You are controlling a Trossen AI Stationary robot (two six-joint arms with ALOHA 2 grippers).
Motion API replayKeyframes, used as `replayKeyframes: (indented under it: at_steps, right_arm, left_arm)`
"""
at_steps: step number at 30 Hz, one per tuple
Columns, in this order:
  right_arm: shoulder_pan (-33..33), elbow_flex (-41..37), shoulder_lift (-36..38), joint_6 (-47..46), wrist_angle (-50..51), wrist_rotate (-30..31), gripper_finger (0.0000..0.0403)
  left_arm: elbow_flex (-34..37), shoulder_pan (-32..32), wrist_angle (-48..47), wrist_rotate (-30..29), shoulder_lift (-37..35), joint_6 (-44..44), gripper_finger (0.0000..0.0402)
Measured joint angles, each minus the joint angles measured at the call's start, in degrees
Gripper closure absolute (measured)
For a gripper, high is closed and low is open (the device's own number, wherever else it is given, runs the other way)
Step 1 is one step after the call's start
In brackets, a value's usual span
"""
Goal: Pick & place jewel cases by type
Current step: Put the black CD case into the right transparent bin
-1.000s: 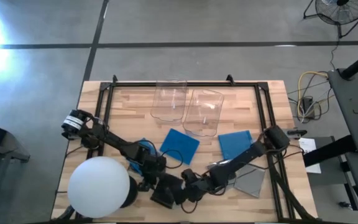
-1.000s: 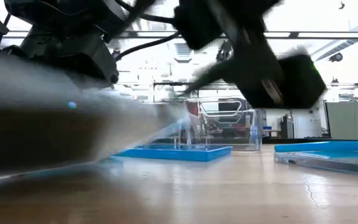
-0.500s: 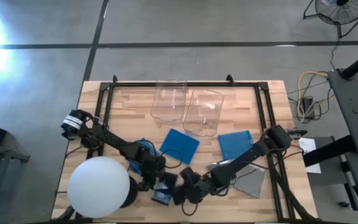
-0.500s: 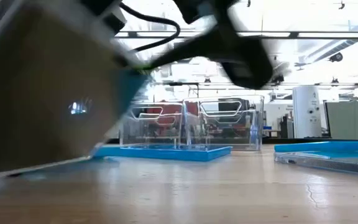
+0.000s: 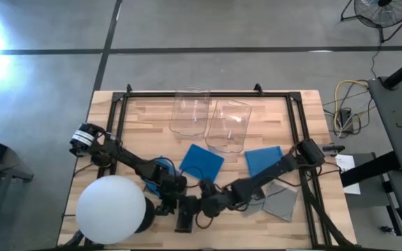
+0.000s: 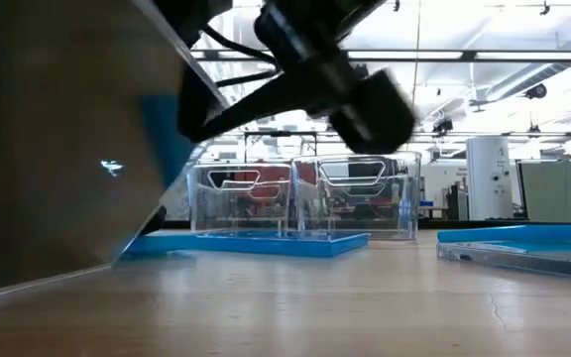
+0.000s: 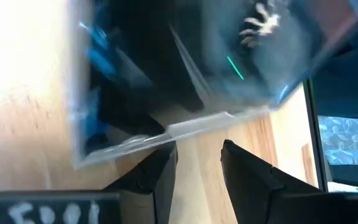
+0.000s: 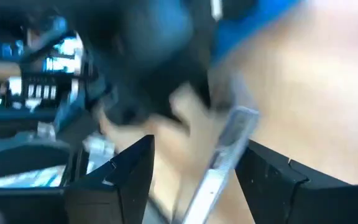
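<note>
A dark grey jewel case [image 5: 184, 217] stands almost on edge near the table's near edge, with a blue streak along one side; in the low view it fills the left [image 6: 48, 149]. My left gripper [image 5: 171, 196] is open on its left side and my right gripper [image 5: 201, 206] is open on its right side. The case's thin edge [image 8: 232, 140] runs between the right gripper's [image 8: 197, 144] spread fingers. Two blue cases [image 5: 202, 162] [image 5: 264, 162] and grey cases [image 5: 281, 202] lie flat on the table. A third blue case [image 5: 160, 167] shows under the left arm. My left gripper [image 7: 199, 149] slants down from the table's left, and one fingertip [image 7: 166, 152] sits at the case's clear edge [image 7: 185, 127]; the case leans steeply with its lower edge [image 6: 57, 280] on the table. My right gripper straddles the case's edge; I cannot tell whether a finger touches it.
Two clear bins [image 5: 190, 111] [image 5: 227, 125] stand side by side toward the far edge. A white round dome [image 5: 110, 202] covers the near left corner. A black frame [image 5: 208, 94] borders the table. Bare wood lies between the bins and the flat cases.
The dark grey case has tipped up from a slant to standing almost on edge; one side rose while its opposite edge stayed on the table. The right gripper has crept toward the table's left beside it.
</note>
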State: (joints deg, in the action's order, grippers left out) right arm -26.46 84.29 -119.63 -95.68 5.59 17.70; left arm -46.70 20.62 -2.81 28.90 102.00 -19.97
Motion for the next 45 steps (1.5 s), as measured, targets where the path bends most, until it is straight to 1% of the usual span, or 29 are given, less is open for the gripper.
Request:
replayKeyframes:
  at_steps: [6, 9, 12, 17, 18, 20, 23, 26, 29, 31, 33, 38, 42, 45]
  right_arm:
    - [0.05, -0.27, 0.0, -6.25, 0.01, -4.7, 0.0196]
    - [-0.27, -0.9, -0.02, -8.68, 0.17, -5.76, 0.021]
    - [-0.58, -1.4, -0.01, -9.88, 0.09, -6.28, 0.024]
    - [-0.4, -1.59, -0.15, -10.24, 0.12, -7.76, 0.0306]
    - [-0.37, -1.59, -0.15, -10.14, 0.22, -8.05, 0.0319]
    - [-0.42, -1.59, -0.15, -10.06, 0.37, -8.79, 0.0342]
    - [-0.96, -1.59, 0.05, -10.87, 1.45, -8.98, 0.0368]
    - [-1.76, -1.59, 0.87, -10.86, 1.92, -9.22, 0.0379]
    - [-2.98, -1.59, 2.95, -11.0, 5.42, -8.69, 0.038]
    - [-3.88, -1.62, 5.42, -12.24, 10.83, -7.02, 0.0379]
    - [-4.55, -1.66, 8.48, -13.63, 17.36, -4.34, 0.038]
    - [-4.4, -1.69, 18.38, -13.82, 33.45, 6.96, 0.038]
    - [-1.54, -1.64, 27.0, -8.84, 45.77, 14.83, 0.038]
    - [3.66, -1.64, 33.34, -3.53, 56.34, 17.47, 0.038]
  left_arm:
    - [0.02, 0.11, 1.01, -2.47, -0.2, 0.15, 0.0285]
    - [0.11, 0.15, 1.89, -4.62, -1.23, 0.3, 0.0286]
    - [0.16, 0.2, 2.51, -7.95, -2.43, 0.91, 0.0285]
    - [0.3, -0.05, 1.05, -18.24, -5.0, 1.96, 0.0285]
    - [0.33, -0.06, 0.42, -19.26, -5.68, 2.17, 0.0285]
    - [0.33, -0.03, -0.56, -20.38, -7.21, 2.25, 0.0285]
    - [0.33, -0.03, -2.42, -20.35, -9.58, 2.05, 0.0285]
    - [0.31, 0.11, -6.69, -20.32, -12.45, 1.76, 0.0285]
    - [0.31, 0.22, -11.6, -19.95, -16.13, 0.45, 0.0285]
    - [0.33, 0.22, -13.63, -19.95, -19.0, 0.13, 0.0285]
    - [0.36, 0.22, -13.74, -20.43, -21.97, 0.1, 0.0285]
    - [0.55, -1.07, -13.77, -25.21, -28.56, -0.02, 0.0285]
    - [0.57, -3.39, -13.71, -26.07, -32.8, -0.27, 0.0285]
    - [0.57, -5.65, -13.84, -26.03, -35.03, -0.72, 0.0285]
